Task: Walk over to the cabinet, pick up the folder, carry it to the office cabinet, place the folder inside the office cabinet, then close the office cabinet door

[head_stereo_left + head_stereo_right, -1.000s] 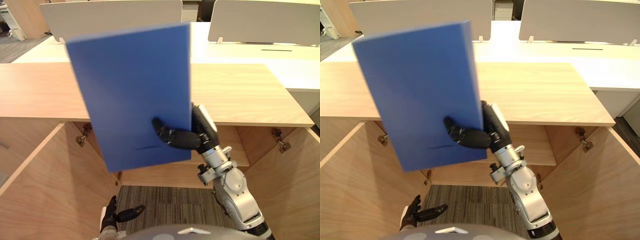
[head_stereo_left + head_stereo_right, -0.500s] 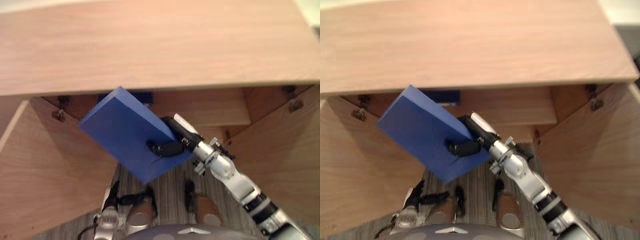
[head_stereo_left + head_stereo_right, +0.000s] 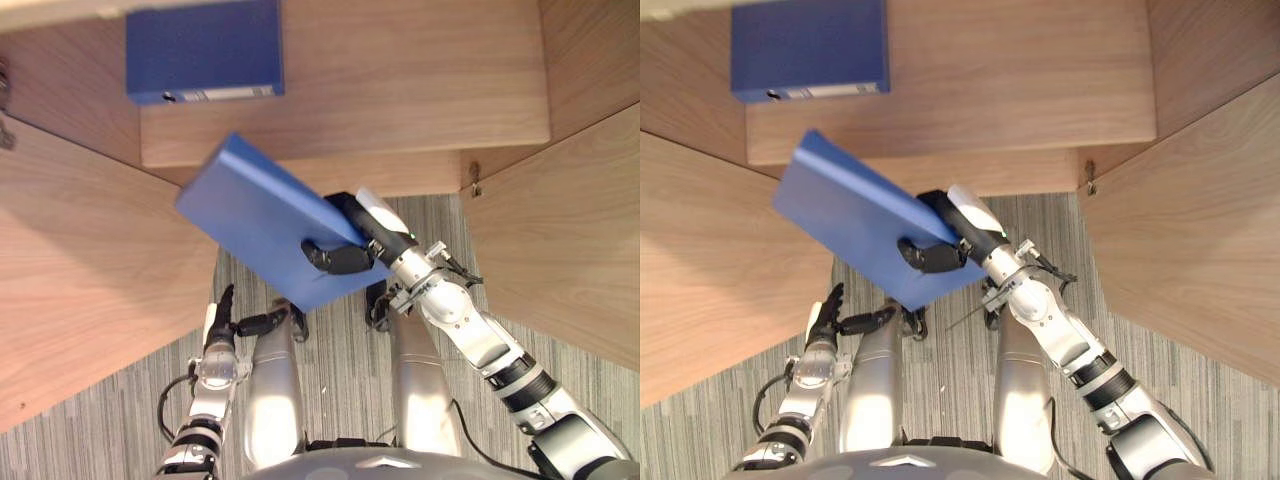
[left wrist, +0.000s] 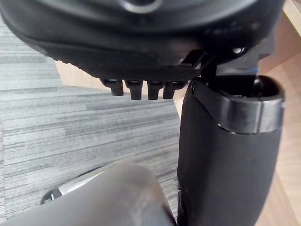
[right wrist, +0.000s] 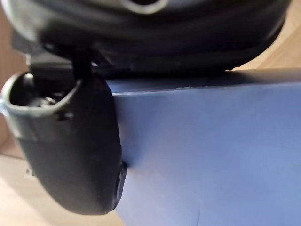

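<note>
A blue folder hangs tilted in front of the open office cabinet, just below the edge of its shelf. My right hand is shut on the folder's near corner, with the thumb pressed on its blue face. A second blue folder lies flat on the shelf at the back left. My left hand hangs low at the left above the carpet, its fingers relaxed and holding nothing.
The cabinet's two wooden doors stand open, one at the left and one at the right. Grey striped carpet covers the floor between them. The shelf to the right of the lying folder is bare wood.
The view has tipped downward, from the cabinet's top to its shelf and the floor. The folder has sunk from upright before the top to a tilted hold at shelf height.
</note>
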Controlling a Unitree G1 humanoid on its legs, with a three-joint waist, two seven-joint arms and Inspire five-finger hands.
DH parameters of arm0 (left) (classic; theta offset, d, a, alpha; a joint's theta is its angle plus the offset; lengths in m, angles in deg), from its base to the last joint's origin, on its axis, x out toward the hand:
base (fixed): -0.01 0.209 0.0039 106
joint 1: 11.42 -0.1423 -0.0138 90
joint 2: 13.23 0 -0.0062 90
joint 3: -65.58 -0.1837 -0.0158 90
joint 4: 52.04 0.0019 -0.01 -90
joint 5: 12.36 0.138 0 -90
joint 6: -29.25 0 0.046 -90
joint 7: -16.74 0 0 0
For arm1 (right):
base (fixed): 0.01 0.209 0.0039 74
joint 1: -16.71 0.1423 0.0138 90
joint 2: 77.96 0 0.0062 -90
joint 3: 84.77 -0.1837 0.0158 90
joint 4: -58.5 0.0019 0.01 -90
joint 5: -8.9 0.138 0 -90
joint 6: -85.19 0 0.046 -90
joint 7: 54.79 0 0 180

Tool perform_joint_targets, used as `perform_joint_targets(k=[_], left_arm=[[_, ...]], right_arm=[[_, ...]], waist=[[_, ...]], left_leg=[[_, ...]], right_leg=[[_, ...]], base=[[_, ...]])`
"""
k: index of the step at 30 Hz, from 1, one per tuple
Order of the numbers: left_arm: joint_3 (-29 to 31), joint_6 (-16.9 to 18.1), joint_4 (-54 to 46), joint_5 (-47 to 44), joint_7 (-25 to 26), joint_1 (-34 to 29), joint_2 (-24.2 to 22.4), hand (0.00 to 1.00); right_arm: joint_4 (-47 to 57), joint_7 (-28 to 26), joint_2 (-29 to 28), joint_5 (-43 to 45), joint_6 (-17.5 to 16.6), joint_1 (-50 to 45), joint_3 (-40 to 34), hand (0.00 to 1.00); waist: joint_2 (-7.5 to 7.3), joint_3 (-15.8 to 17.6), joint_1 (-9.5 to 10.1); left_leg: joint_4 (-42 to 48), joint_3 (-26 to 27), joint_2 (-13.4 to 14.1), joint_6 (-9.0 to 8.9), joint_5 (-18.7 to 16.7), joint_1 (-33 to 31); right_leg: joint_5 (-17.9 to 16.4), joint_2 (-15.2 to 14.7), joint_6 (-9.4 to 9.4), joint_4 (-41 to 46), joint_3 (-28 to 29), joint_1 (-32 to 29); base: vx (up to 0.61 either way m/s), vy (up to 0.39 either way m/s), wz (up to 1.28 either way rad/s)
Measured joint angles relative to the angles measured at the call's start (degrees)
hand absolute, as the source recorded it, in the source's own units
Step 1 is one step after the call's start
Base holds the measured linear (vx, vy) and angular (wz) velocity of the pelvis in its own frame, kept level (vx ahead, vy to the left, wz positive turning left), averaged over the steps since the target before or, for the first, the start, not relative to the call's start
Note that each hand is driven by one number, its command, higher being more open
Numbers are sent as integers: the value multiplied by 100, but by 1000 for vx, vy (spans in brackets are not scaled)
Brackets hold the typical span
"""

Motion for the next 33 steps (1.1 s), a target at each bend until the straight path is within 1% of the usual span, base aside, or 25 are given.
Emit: perform_joint_targets(k=[1,3,7,10,11,13,15,19,27,33], left_arm=[[8,-8,-50,-33,22,40,-16,100],[75,-54,-354,-207,78,177,-66,100],[250,-50,-705,-298,105,309,-293,100],[247,-50,-851,-316,102,345,-459,100],[247,-50,-851,-316,102,350,-470,100],[247,-52,-852,-316,102,380,-532,100],[250,-54,-860,-316,104,396,-530,100],[272,-75,-975,-322,128,450,-533,100],[272,-121,-1014,-438,291,493,-558,100],[273,-197,-1028,-542,450,501,-616,100]], right_arm=[[20,23,-114,174,1,-1,-104,0],[72,172,-637,878,3,6,-613,0],[32,558,-1107,1672,8,159,-1240,0],[-204,794,-1230,2540,-2,325,-1695,0],[-235,805,-1237,2592,-2,335,-1724,0],[-407,932,-1279,3142,-5,385,-1996,0],[-513,1022,-1305,3444,-12,480,-2159,0],[-868,1309,-1320,4153,-75,1034,-2391,0],[-1575,1786,-1429,5176,-92,2035,-2812,0],[-2154,2179,-1517,5838,-102,2860,-2915,0]], waist=[[-6,24,11],[-40,102,115],[-67,203,156],[-72,211,163],[-73,211,164],[-74,212,174],[-75,212,176],[-76,221,186],[-75,221,274],[-74,218,282]], left_leg=[[59,-16,1,2,-7,-93],[266,-65,13,10,-35,-440],[496,-149,15,-3,-76,-755],[560,-156,25,-15,-91,-894],[563,-158,26,-16,-93,-896],[568,-181,35,-24,-101,-915],[581,-196,47,-34,-106,-945],[711,-228,81,-45,-124,-1128],[752,-325,86,-45,-124,-1221],[707,-336,61,-49,-108,-1246]], right_leg=[[-13,-11,-7,54,-13,-77],[-40,-24,-21,247,-27,-399],[-89,-51,-48,462,-71,-676],[-93,-55,-62,525,-69,-812],[-95,-54,-65,529,-70,-814],[-125,-53,-63,539,-95,-821],[-134,-46,-76,553,-107,-846],[-135,-28,-106,665,-118,-1023],[-144,-26,-93,664,-183,-1057],[-133,-45,-112,633,-198,-1078]], base=[[-54,25,9],[-60,22,6],[-30,34,6],[14,66,-1],[28,50,0],[33,39,3],[31,35,1],[21,50,-2],[11,66,2],[38,79,2]])
